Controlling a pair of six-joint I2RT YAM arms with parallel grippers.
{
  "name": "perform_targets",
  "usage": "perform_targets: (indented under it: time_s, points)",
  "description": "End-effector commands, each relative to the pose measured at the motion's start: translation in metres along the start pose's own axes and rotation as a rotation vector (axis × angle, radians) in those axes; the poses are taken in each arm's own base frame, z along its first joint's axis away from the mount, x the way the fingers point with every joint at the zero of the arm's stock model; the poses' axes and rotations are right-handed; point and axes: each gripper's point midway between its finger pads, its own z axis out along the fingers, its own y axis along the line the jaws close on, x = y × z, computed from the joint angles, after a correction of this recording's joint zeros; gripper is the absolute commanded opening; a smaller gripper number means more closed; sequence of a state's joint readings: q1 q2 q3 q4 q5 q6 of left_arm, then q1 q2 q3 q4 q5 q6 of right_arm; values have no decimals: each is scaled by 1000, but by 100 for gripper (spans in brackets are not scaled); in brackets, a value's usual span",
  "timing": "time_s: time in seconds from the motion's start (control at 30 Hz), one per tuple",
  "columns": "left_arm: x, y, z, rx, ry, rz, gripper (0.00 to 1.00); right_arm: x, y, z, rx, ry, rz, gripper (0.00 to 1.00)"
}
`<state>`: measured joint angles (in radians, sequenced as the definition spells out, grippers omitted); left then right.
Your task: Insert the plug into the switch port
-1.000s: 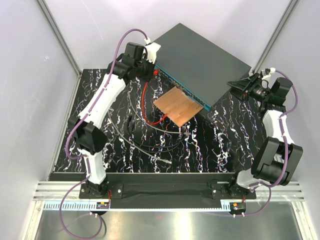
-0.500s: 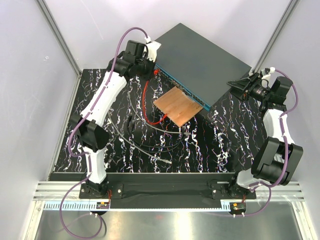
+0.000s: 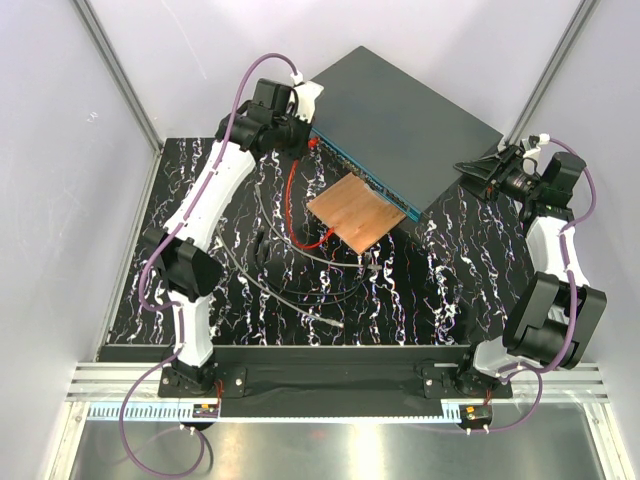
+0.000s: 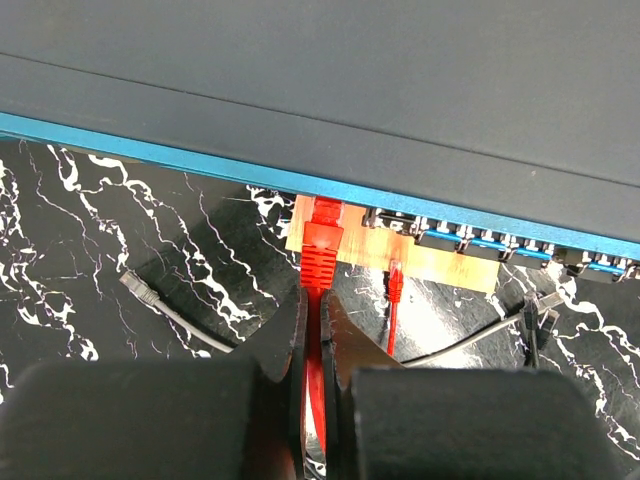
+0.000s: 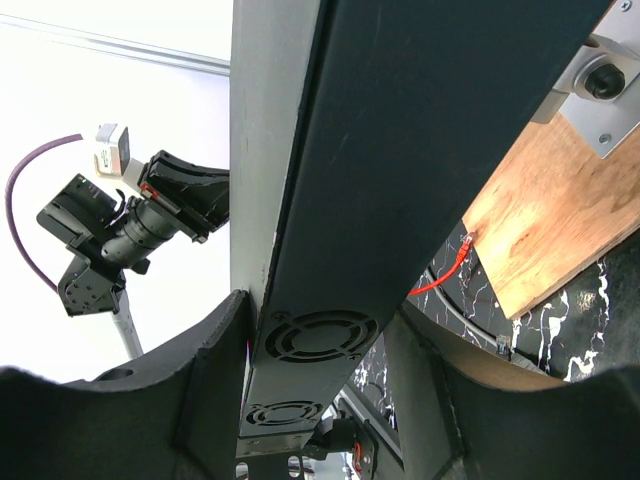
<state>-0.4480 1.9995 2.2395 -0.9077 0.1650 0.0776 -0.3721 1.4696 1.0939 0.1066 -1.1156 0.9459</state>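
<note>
The switch is a flat dark grey box at the back of the table, its blue-teal port face turned toward the left arm. My left gripper is shut on the red cable just behind the red plug. The plug's tip sits at the port row under the blue edge; how deep it sits is hidden. My right gripper straddles the switch's right end, one finger against each broad face, shut on it.
A copper-brown square wooden board lies under the switch's front edge. A second red plug lies on it. Loose grey cables curl over the black marbled table, one with a clear plug. White walls stand close on both sides.
The left wrist has edged slightly toward the back along the switch's face, still holding the red cable. The right arm has not moved.
</note>
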Motion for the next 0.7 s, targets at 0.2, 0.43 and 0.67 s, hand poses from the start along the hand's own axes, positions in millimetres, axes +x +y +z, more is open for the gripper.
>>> perform_targets:
  time_s: [0.2, 0.43, 0.67]
  points:
    - [-136, -50, 11, 131, -526, 107, 0, -5, -9, 19, 25, -11, -96, 0]
    - [-150, -60, 11, 161, -591, 132, 0, -6, -11, 20, 31, -14, -92, 0]
    - [-171, -67, -2, 163, -666, 165, 0, -9, -12, 21, 34, -17, -91, 0]
